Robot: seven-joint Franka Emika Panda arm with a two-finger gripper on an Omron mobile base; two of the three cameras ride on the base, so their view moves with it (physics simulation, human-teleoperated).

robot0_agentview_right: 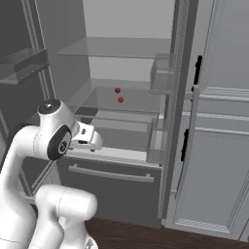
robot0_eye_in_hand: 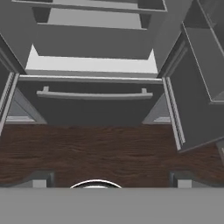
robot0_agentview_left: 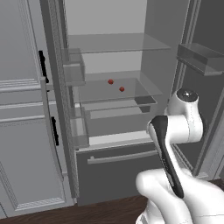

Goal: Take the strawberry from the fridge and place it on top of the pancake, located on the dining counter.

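The fridge (robot0_agentview_left: 118, 166) stands in front of me with both doors swung open. Two small red things lie on its middle glass shelf, one (robot0_agentview_left: 110, 82) farther back and one (robot0_agentview_left: 121, 89) nearer. They show again in the right base view (robot0_agentview_right: 117, 90) (robot0_agentview_right: 120, 99). Which is the strawberry I cannot tell at this size. My gripper (robot0_eye_in_hand: 111, 180) is open and empty, its fingertips (robot0_eye_in_hand: 40, 178) wide apart, pointing down at the bottom drawer (robot0_eye_in_hand: 94, 107) and the floor. The hand (robot0_agentview_right: 86, 137) hangs below that shelf, outside the fridge. The pancake and dining counter are out of view.
The open fridge doors carry bins: left door (robot0_agentview_left: 74, 70), right door (robot0_agentview_left: 203, 59). Light grey panelled cabinets (robot0_agentview_left: 22, 109) with black handles flank the fridge. The drawer's horizontal bar (robot0_agentview_left: 122, 156) juts forward. Dark wood floor (robot0_eye_in_hand: 96, 153) lies below.
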